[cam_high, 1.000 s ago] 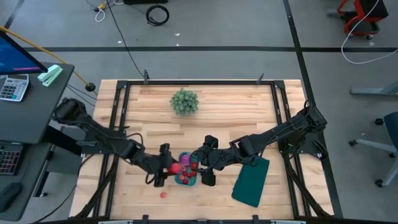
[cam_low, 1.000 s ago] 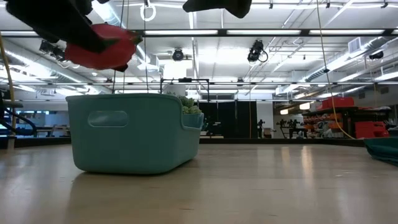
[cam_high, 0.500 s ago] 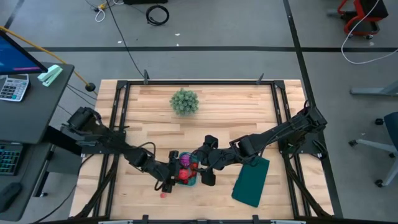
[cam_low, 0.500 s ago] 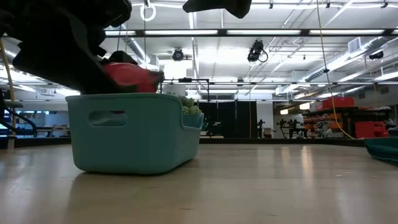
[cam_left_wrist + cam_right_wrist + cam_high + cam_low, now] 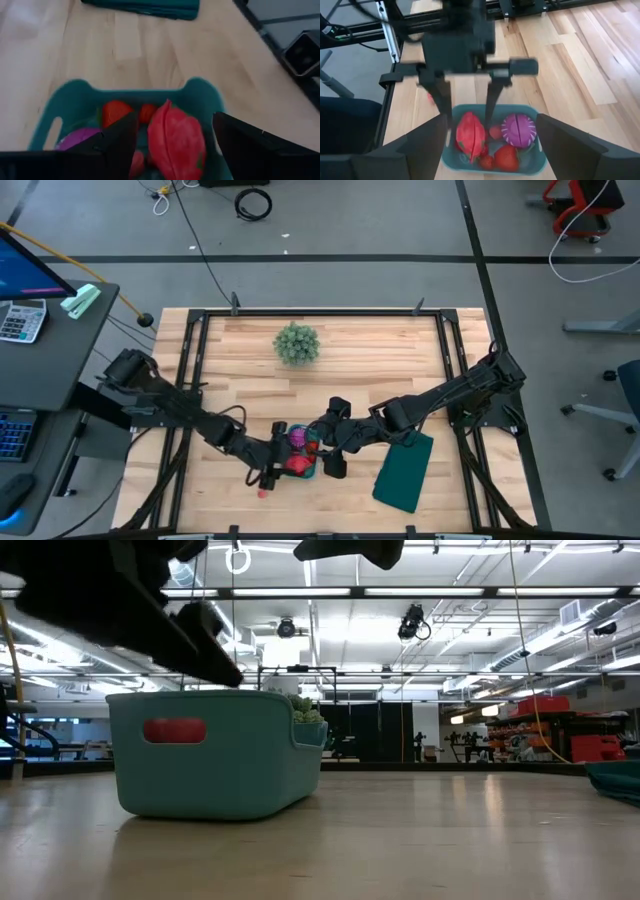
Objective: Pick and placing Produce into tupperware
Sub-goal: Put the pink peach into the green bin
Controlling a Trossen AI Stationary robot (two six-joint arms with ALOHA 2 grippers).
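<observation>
- I see my left gripper (image 5: 465,107) poised over the near end of the small teal-blue rounded plastic tub (image 5: 301,468), fingers (image 5: 441,97) spread apart with nothing between them.
- Half a second ago those fingers were clamped on the large red toy fruit just above the rim; now that large red toy fruit (image 5: 176,140) lies loose inside the tub, below the parted fingers.
- In the low view the red piece no longer shows above the tub wall; it appears only as a red patch through the oval handle slot (image 5: 175,730).
- The tub sits where it did a second ago, on the pale wooden table (image 5: 330,370), between the two grippers.
- Beside the red fruit in the tub I can see a round purple toy piece (image 5: 518,129) and several smaller red strawberry-like pieces (image 5: 506,156).
- One small red piece (image 5: 262,493) lies on the table just outside the tub, on the left arm's side, unchanged.
- My right gripper (image 5: 334,463) hangs at the tub's other side, fingers wide apart and empty, as before.
- The flat dark-green rectangular slab (image 5: 404,471) lies near the right arm, and the spiky green ball plant (image 5: 297,343) stands well apart at the far side of the table.
</observation>
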